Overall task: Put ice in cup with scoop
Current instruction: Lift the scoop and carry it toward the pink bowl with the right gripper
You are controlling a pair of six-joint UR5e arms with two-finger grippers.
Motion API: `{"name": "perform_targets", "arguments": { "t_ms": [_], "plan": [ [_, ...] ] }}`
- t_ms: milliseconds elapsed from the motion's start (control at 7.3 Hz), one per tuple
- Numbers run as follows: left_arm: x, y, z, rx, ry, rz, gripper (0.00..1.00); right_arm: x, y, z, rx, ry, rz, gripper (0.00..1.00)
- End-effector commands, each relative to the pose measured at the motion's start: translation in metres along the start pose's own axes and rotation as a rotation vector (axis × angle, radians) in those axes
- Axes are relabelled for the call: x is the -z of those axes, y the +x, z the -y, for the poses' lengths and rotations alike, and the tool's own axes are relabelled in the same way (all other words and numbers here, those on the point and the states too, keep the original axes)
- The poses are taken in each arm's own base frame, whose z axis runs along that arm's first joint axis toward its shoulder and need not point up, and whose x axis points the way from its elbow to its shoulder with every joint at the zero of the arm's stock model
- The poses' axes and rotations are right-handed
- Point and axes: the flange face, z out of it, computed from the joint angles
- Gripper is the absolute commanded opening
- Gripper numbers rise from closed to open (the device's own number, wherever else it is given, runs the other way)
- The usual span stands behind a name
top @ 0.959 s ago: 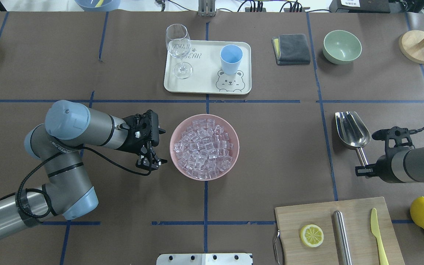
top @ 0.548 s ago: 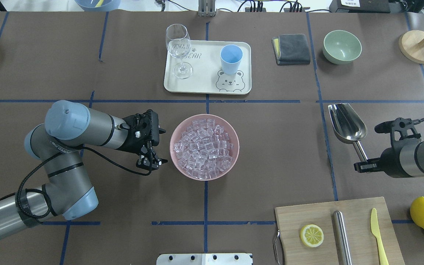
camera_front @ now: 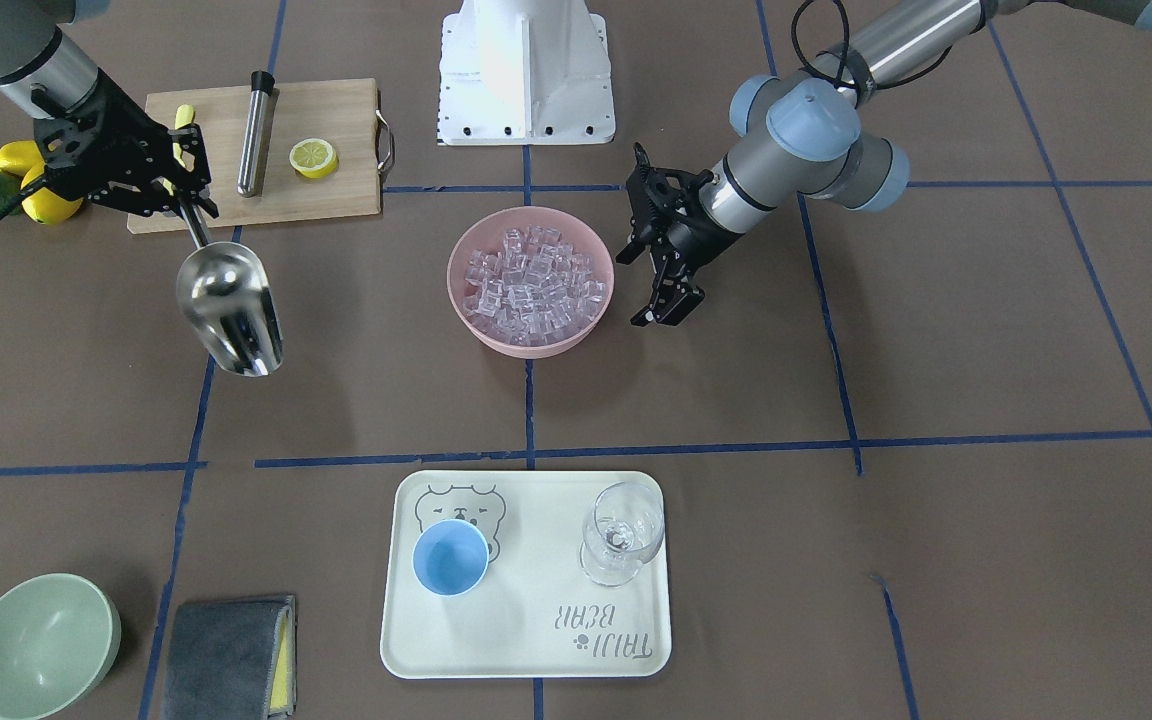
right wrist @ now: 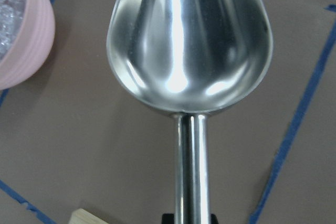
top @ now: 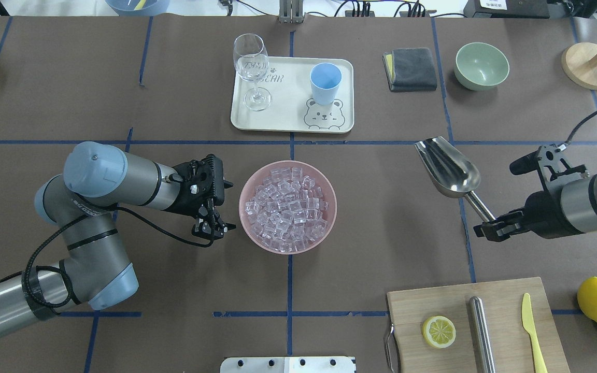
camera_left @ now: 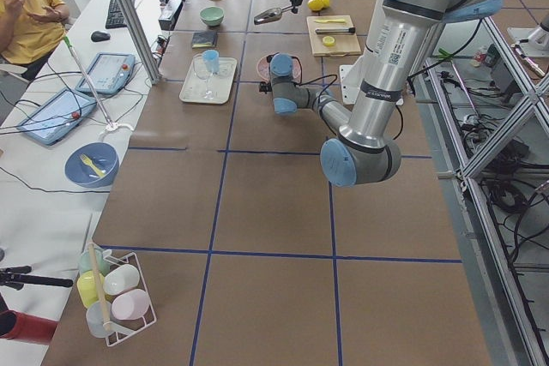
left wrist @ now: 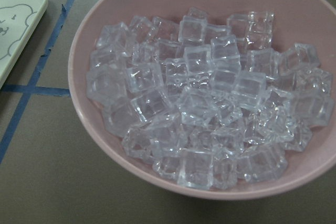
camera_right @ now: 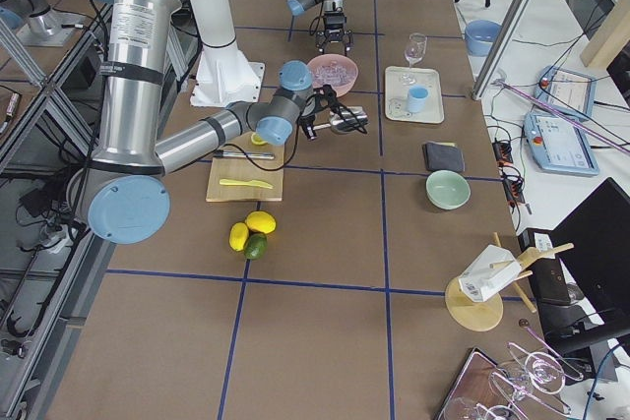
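From across the table, the right pincer (camera_front: 192,212) is clamped on the thin handle of the scoop (camera_front: 229,305). The scoop hangs above the table, its trough pointing away from the robot. The ice (camera_front: 534,280) fills a pink bowl (camera_front: 464,300) in the middle. The left pincer (camera_front: 669,305) hovers just beside that bowl, jaws apart and holding nothing. The cup (camera_front: 449,558) stands upright on a pale tray (camera_front: 396,650) next to a wine glass (camera_front: 621,535).

From overhead, the scoop sits to the right of the bowl, well apart from it, and is tilted toward the tray. The cup is on the tray's right half, beside the bear drawing. A cutting board (top: 506,295) lies near the right arm.

From the left end of the table, the far arm and the scoop are small, and the grip cannot be judged there.

From the right end, the near arm holds the scoop level, well apart from the bowl.

The left wrist camera shows the bowl heaped with ice and a corner of the tray.

The right wrist camera shows the trough's inside as bare shiny steel. The handle runs down to the pincer, and the bowl's rim is at upper left.
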Motion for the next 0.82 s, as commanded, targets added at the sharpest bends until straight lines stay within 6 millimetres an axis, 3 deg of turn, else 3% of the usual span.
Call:
{"name": "perform_targets", "arguments": {
  "t_ms": [0,411,685],
  "plan": [
    [0.0,0.0,0.0,0.008,0.0,0.002,1.0,-0.004,-0.069,0.058,0.018,-0.03,-0.01,0.0],
    [-0.001,-0.001,-0.002,0.013,-0.005,0.003,1.0,-0.008,-0.166,0.105,0.155,-0.167,-0.119,0.0],
    [-0.002,-0.001,-0.002,0.023,-0.006,0.003,1.0,0.0,-0.191,0.114,0.276,-0.287,-0.187,0.0]
  ]
}}
